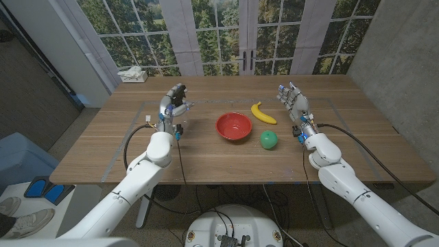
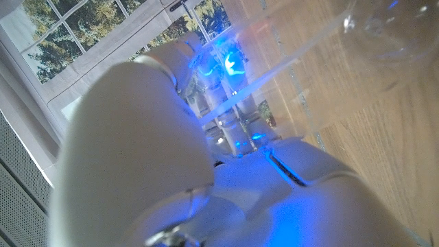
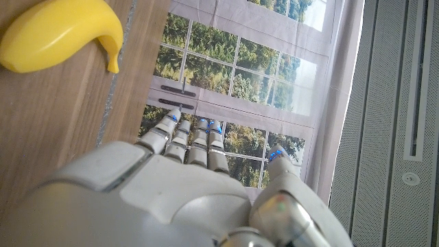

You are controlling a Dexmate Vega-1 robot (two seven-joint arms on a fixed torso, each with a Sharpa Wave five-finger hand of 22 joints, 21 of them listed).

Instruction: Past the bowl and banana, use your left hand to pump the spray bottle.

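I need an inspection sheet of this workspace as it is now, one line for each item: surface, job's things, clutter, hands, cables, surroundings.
Surface: wooden table, with faint tape lines.
Job's things: clear spray bottle on the robot's left side, inside the left hand's fingers; red bowl in the middle; banana behind and to the right of it.
Clutter: green ball right of the bowl; tissue box at the far left corner.
Hands: left hand grips the bottle; right hand upright, fingers apart, holds nothing.
Cables: black cable along the right arm; another loops at the left wrist.
Surroundings: windows with trees behind the table; a shoe at bottom left.
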